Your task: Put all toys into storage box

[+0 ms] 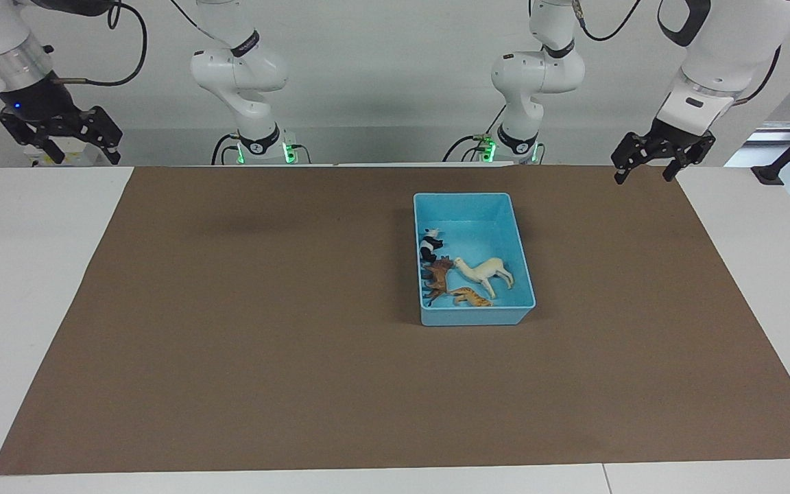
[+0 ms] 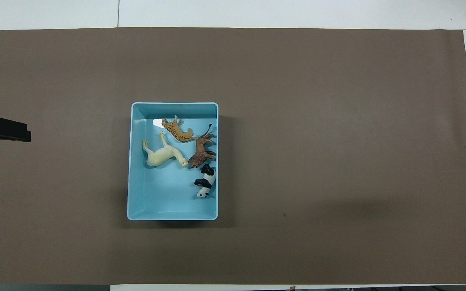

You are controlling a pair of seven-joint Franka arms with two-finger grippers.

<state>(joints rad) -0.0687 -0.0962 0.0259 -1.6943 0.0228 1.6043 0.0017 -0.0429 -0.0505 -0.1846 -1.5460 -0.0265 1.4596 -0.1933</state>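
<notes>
Four toys (image 2: 182,155) inside storage box (image 2: 136,202), well apart from left gripper (image 1: 644,173).

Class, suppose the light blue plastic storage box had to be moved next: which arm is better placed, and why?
Probably the left. The light blue plastic storage box, holding all four animal figurines, sits toward the left arm's end. The left hand hangs open over that end's mat edge; the right hand waits off the mat.

the left gripper (image 1: 644,173) hangs raised in the air at its own end of the workspace, fingers pointing down and spread apart, holding nothing. the right gripper (image 1: 79,152) hangs raised at the other end, pointing down, its fingers also parted and empty. both arms bend high from their bases.
</notes>
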